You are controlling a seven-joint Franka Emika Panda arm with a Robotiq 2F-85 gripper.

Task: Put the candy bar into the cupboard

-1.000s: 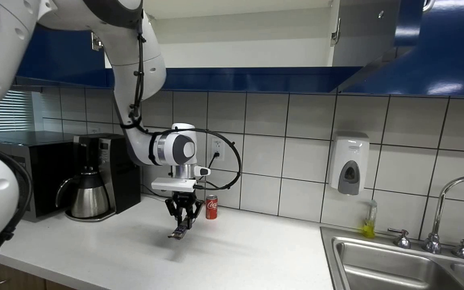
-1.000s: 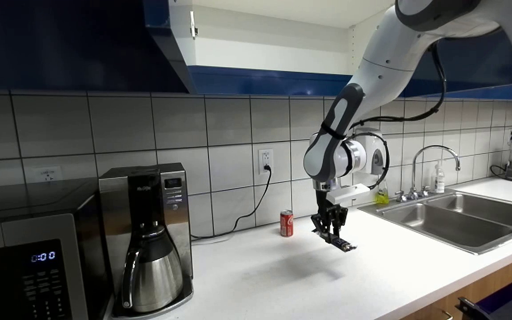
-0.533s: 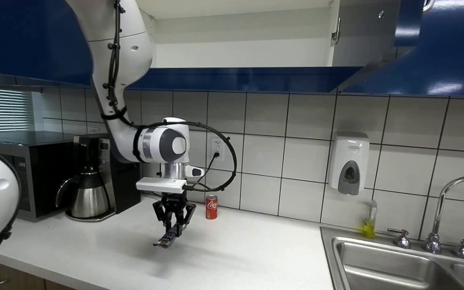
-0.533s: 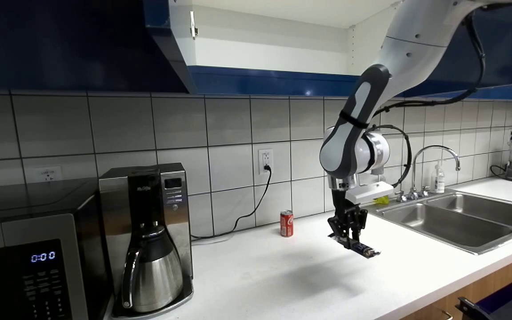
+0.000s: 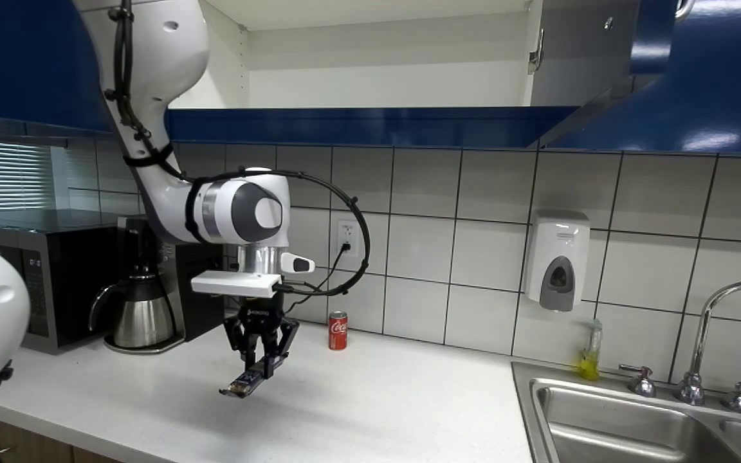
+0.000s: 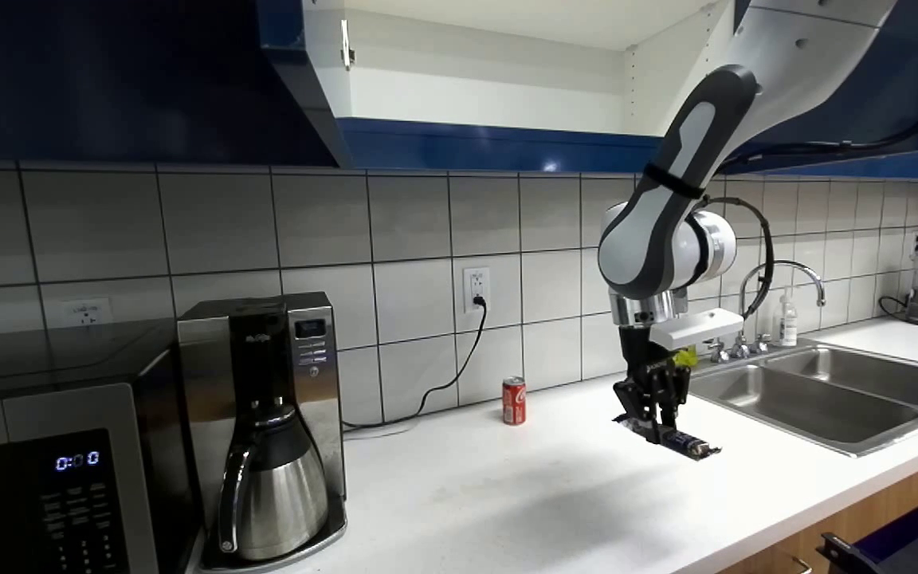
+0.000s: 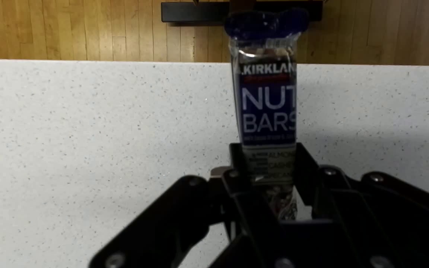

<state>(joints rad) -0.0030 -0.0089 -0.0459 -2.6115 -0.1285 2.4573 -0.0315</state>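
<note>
Pale wall tiles (image 5: 422, 247) with dark joints rise behind a white countertop (image 5: 409, 405), where a red can (image 5: 338, 330) stands upright near them. In an exterior view, a dark microwave (image 5: 87, 283) sits well to the left of the can, and a coffee maker (image 5: 200, 296) with a steel carafe (image 5: 145, 325) stands between the two. Closer to the can, on its left and out in front of it, a white arm (image 5: 152, 58) reaches down to the gripper (image 5: 259, 365), which pinches the candy bar (image 5: 242, 384) by its long sides and holds it above the countertop; in the wrist view the wrapper (image 7: 268, 111) reads NUT BARS. Just above the can, an outlet (image 5: 350, 230) takes a black plug (image 5: 345, 247), and higher up over the can the cupboard (image 5: 370, 125) shows its white interior and blue trim, the right-hand door (image 5: 583, 71) swung open. Well to the right of the can come a white soap dispenser (image 5: 558, 251) fixed to the tiles, then a bottle (image 5: 589, 365) with yellow liquid in it, and then the steel sink (image 5: 608, 411) with its curved faucet (image 5: 691, 390).
</note>
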